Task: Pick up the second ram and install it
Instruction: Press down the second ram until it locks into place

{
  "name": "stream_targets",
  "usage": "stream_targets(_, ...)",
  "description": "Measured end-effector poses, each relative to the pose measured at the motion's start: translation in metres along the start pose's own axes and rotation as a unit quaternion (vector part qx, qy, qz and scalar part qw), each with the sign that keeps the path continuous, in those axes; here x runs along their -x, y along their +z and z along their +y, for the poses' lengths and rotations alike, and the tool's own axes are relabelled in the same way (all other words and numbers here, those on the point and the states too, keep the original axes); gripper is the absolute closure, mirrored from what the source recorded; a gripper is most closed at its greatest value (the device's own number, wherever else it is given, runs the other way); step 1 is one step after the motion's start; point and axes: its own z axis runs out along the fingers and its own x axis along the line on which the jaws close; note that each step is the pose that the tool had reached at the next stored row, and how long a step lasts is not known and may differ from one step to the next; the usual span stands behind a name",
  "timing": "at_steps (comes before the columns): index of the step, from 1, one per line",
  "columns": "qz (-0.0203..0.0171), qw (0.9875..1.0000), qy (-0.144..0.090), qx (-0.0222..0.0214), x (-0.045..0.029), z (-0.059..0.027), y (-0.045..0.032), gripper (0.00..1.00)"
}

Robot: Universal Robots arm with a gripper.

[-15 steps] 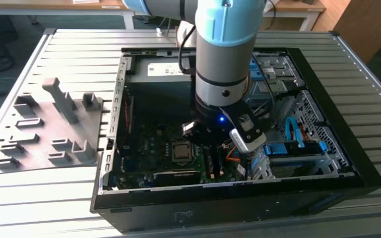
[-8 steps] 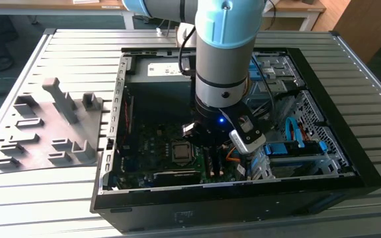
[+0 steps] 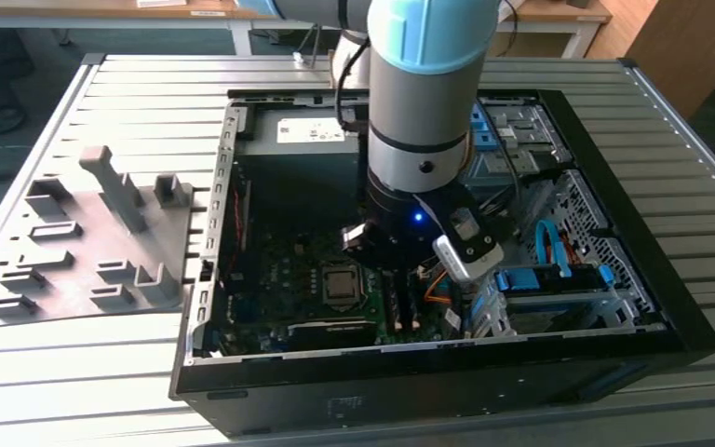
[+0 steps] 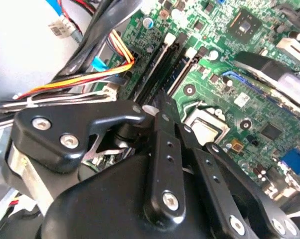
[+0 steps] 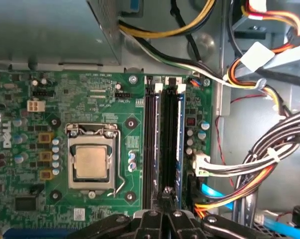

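Observation:
My gripper (image 3: 393, 268) reaches down into the open computer case (image 3: 209, 279), over the memory slots beside the processor socket (image 5: 92, 162). In the first wrist view its fingertips (image 5: 165, 193) are pressed together at one end of the middle slot. A dark thin strip, the second ram (image 5: 169, 139), stands on edge along that slot, and in the exterior view it shows as an upright dark bar (image 3: 397, 300) just below the gripper. The fingers do not pinch it, but I cannot tell whether they rest on its top edge. In the second wrist view the gripper (image 4: 161, 102) points at the black slots (image 4: 172, 59).
A grey moulded tray (image 3: 85, 242) lies on the slatted table at the exterior view's left. Bundled cables (image 5: 269, 159) and orange-yellow wires (image 4: 90, 74) run close beside the slots. The power supply (image 3: 308, 130) and a drive cage (image 3: 557, 279) crowd the case.

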Motion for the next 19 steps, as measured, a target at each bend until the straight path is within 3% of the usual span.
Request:
stream_targets(9, 0.0001, 1.0, 0.0, -0.0009, 0.0003, 0.0353, -0.0022, 0.9)
stream_targets(11, 0.0001, 1.0, 0.0, -0.001, 0.0004, 0.0353, -0.0046, 0.9)
stream_targets(17, 0.0, 1.0, 0.0, -0.001, 0.0016, 0.0336, -0.0303, 0.9)
stream_targets(19, 0.0001, 1.0, 0.0, -0.001, 0.0018, 0.0333, -0.0346, 0.9)
